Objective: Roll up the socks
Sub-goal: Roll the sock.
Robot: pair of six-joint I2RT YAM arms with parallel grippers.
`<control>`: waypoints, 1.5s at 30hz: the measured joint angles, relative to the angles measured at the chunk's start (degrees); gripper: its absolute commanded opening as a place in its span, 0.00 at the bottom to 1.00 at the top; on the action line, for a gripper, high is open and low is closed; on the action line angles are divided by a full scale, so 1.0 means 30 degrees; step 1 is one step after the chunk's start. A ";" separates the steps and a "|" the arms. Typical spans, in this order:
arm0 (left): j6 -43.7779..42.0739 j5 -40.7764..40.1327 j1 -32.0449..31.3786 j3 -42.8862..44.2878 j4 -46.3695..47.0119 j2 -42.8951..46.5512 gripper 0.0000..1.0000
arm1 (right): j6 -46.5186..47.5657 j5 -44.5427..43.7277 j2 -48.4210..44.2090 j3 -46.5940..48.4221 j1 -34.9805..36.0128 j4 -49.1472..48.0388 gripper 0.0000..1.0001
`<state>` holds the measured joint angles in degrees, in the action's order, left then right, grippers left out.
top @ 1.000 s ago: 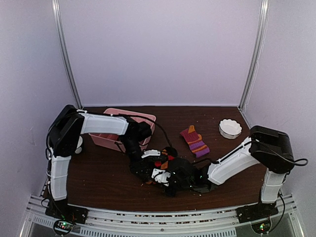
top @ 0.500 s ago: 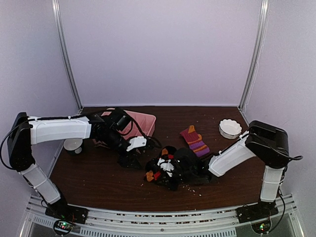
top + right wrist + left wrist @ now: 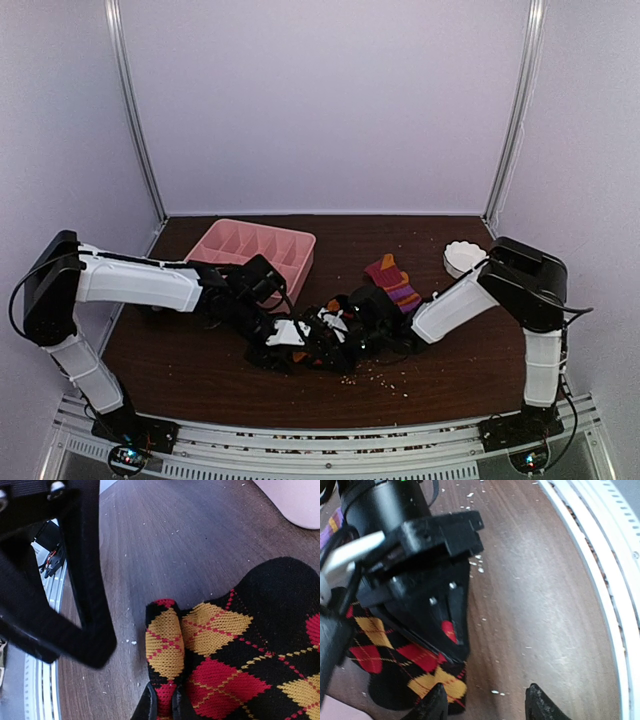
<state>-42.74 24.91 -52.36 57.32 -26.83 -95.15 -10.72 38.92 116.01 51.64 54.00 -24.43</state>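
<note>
L arm swung back to argyle sock (image 3: 225, 680); left gripper (image 3: 487, 704) abt half open, empty. R side: right gripper (image 3: 164, 706) pinched tight on its fold; striped sock (image 3: 395, 283) nearby.

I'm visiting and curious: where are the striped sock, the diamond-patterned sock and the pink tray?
striped sock (image 3: 398, 287): top view, purple-striped middle.
diamond-patterned sock (image 3: 220, 682): right wrist view, a red diamond.
pink tray (image 3: 275, 228): top view, far rim.
</note>
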 measured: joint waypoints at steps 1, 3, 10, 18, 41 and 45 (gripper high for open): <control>-0.0022 -0.0277 -0.0109 0.0000 0.0313 -0.0036 0.55 | -0.0080 0.0211 0.0131 0.0138 -0.0051 0.0124 0.00; -0.0080 -0.0838 -0.0197 0.0051 0.0918 -0.0226 0.55 | -0.0248 0.0525 0.0306 0.0364 -0.0138 0.0277 0.00; -0.0240 -0.2397 -0.0197 0.0597 0.1515 -0.1923 0.46 | -0.0816 0.1100 0.0466 0.0539 -0.0357 0.0430 0.00; -0.0291 -0.3249 -0.0189 0.0933 0.1333 -0.2841 0.24 | -0.1086 0.1129 0.0474 0.0532 -0.0423 0.0408 0.00; 0.0510 0.2018 0.1617 0.6856 -0.5027 -0.7308 0.00 | -0.2120 -0.2572 -0.3701 -0.6317 -0.0430 -0.4422 0.50; 0.0743 0.2725 0.1727 0.7512 -0.6586 -0.7810 0.00 | -0.1938 -0.5166 -0.6018 -0.8473 -0.0255 -0.4772 0.99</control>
<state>-40.51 33.08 -47.18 79.85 -46.59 -118.58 -16.53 23.42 97.95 26.22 53.23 -38.74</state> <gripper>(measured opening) 0.045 0.703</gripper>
